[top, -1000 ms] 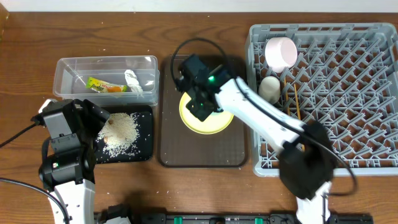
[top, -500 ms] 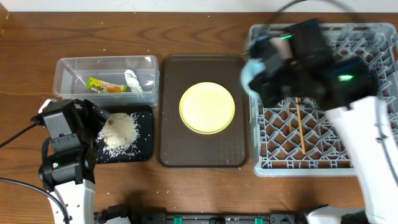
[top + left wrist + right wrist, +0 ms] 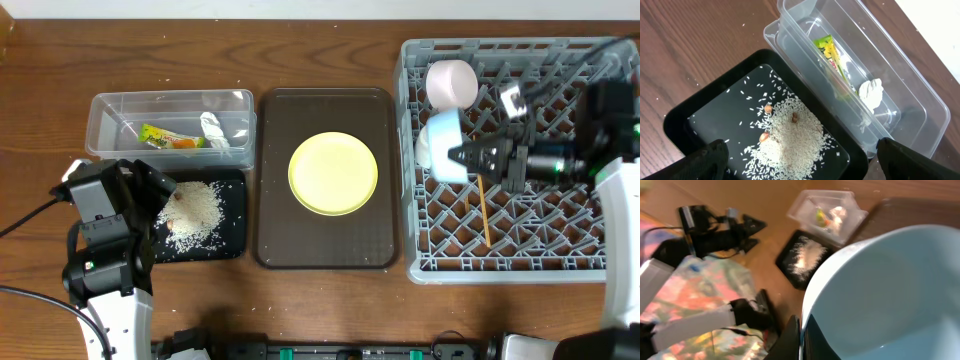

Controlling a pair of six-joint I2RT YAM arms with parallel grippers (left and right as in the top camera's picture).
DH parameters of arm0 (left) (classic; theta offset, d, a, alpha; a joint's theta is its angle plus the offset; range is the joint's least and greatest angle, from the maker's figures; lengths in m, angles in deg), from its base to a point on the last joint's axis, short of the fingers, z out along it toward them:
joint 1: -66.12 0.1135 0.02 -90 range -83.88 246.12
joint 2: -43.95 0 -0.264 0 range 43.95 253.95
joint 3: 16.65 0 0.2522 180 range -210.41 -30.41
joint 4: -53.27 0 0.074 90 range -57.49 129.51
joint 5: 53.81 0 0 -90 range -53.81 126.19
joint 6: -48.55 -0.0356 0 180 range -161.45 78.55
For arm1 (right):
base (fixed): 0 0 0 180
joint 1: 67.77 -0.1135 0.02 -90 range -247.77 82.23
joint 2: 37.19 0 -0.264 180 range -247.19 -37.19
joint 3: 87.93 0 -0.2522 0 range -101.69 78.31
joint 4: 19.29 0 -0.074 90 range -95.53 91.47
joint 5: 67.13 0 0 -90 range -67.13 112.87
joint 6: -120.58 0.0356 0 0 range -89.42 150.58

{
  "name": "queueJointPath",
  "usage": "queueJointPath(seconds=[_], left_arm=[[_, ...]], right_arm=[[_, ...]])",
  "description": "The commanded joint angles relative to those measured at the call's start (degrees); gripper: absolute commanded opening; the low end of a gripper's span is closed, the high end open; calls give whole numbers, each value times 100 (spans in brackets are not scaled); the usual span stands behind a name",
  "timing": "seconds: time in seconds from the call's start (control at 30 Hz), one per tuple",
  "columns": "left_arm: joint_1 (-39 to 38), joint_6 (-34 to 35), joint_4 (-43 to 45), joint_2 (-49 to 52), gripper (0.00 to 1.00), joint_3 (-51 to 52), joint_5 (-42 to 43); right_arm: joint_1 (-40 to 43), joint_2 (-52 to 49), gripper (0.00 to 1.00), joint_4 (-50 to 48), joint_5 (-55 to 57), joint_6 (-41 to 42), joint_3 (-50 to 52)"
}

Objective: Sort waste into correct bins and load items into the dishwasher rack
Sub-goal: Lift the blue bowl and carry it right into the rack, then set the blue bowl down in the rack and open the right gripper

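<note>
1. The right gripper is clamping the rim of the light blue bowl. In the right wrist view its fingers are pinching the bowl's edge tightly.
2. The bowl is hanging tipped on its side over the left part of the dishwasher rack. Whether it is touching the pegs cannot be told.
3. The left gripper is hovering over the black tray with its fingers spread wide, holding nothing.
4. The clear tub is holding the snack wrapper and the crumpled tissue, which are lying side by side.
5. The black tray is sitting right against the tub's near side and carrying a heap of rice with a few brown bits in it.
6. The yellow plate is lying flat on the brown serving tray, between the two bins and the rack.
7. In the rack, the white cup is lying on its side near the far left corner, and the chopsticks are lying among the pegs just beside the bowl.
8. Everything is resting on a wooden table. A pale strip is running along its far edge, and the right wrist view is showing a blurred, many-coloured patch at its left.
</note>
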Motion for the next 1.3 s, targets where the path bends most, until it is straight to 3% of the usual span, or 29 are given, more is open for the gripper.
queueJointPath(seconds=[0.0,0.23,0.73,1.27], left_arm=[[35,48,-13,2,98,-101,-72],[35,48,-13,2,98,-101,-70],[35,48,-15,2,98,-101,-72],[35,48,-15,2,98,-101,-72]], right_arm=[[70,-7,1,-227,-1137,-1113,675],[68,-9,1,-1056,-1143,-1113,1596],[70,-11,1,-1897,-1073,-1110,2564],[256,-11,1,-2006,26,-579,2656]])
